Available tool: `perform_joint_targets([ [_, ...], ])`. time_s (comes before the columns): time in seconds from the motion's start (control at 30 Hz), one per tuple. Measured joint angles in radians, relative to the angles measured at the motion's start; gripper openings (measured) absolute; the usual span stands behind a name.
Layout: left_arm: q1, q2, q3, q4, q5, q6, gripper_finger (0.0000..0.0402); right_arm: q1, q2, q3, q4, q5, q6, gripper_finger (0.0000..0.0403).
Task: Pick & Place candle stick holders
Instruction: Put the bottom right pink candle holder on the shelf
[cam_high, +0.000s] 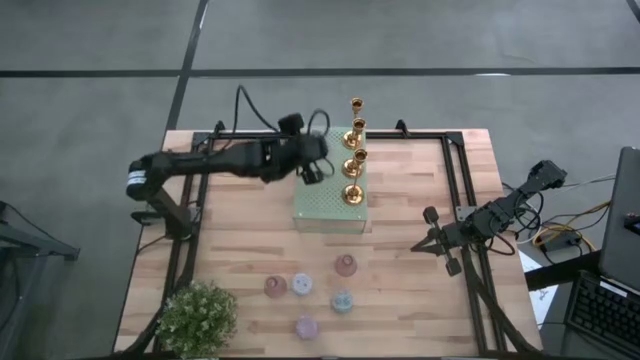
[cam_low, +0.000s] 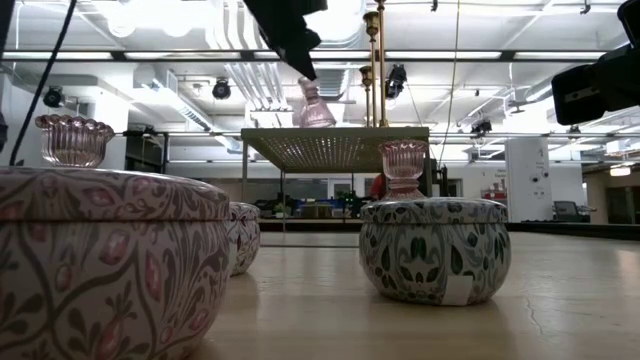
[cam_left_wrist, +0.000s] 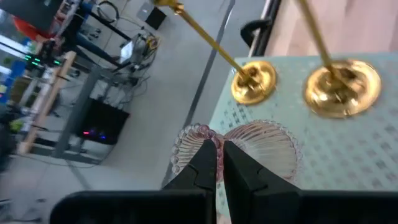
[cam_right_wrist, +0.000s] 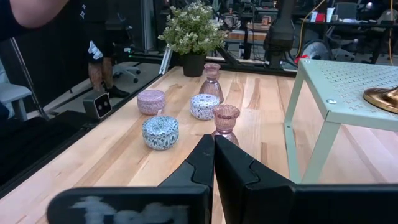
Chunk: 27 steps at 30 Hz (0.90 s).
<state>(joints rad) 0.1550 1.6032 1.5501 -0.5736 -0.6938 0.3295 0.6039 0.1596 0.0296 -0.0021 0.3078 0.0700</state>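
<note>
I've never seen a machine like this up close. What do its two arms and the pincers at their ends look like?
Both arms are dark, nearly black, built of jointed tube-like segments. The left arm carries a white label near its base and looping black cables. The right arm is slimmer here. Each ends in two tapering black fingers with flat inner faces.

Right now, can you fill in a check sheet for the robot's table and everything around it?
Surface: wooden table, nothing spilled.
Job's things: three gold candlesticks on the green stand; two pink glass holders and three round tins on the table.
Clutter: potted plant at a table corner.
Grippers: left end effector shut on the rim of a third glass holder over the stand; right end effector shut, empty, at the table's right side.
Cables: black cable looping above the left arm; wires beside the table.
Surroundings: a person standing nearby.
</note>
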Motion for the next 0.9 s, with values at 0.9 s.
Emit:
perform_joint_targets([
  [0.9, 0.156, 0.117, -0.002, 0.149, 0.123, 0.180, 0.0017, 0.000, 0.000, 0.000, 0.000, 0.000, 0.000, 0.0008],
])
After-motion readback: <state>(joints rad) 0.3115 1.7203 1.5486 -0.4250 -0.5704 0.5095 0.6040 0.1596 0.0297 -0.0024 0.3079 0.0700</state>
